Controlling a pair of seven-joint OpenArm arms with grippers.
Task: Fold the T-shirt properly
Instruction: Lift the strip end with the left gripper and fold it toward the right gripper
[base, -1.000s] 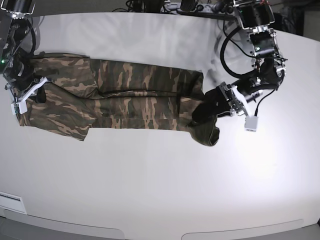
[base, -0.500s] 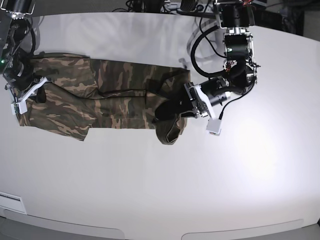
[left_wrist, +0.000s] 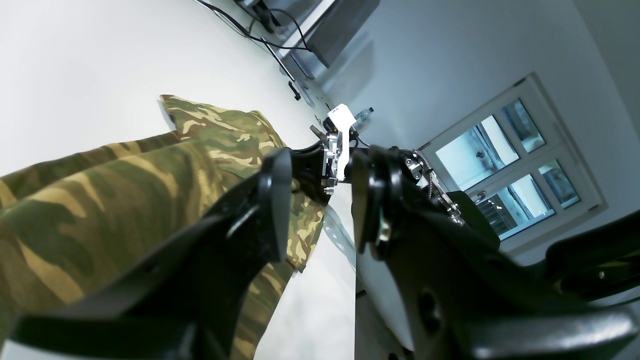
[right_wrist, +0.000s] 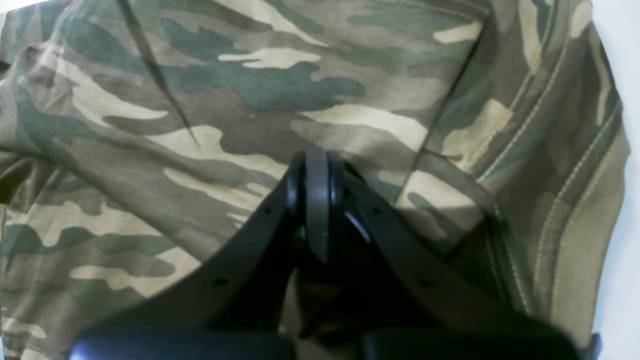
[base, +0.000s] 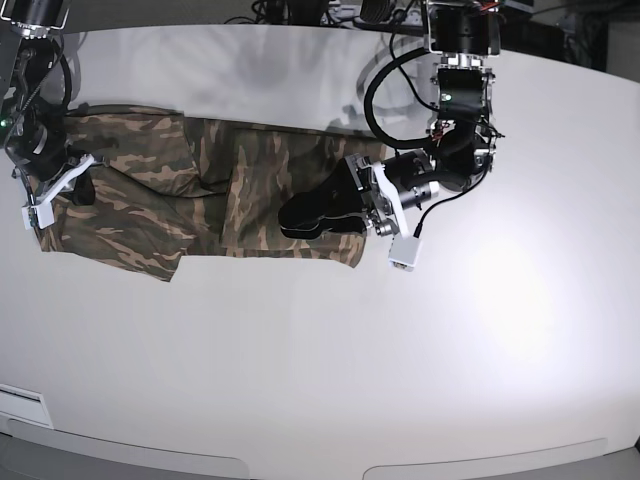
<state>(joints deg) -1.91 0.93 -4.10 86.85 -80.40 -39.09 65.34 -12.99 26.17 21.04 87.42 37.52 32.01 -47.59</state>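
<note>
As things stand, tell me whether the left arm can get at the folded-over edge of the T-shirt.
Probably yes: the left claw hangs over the T-shirt, jaws parted, at that fold, with nothing between.

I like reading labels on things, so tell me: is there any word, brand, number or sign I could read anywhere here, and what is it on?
None can be read.
T-shirt: camouflage print only, no lettering shows.
Left gripper and right gripper: plain black, no markings legible.
White tag at the table's edge: too small to read.
Bottle far off in the left wrist view: too blurred to read.
</note>
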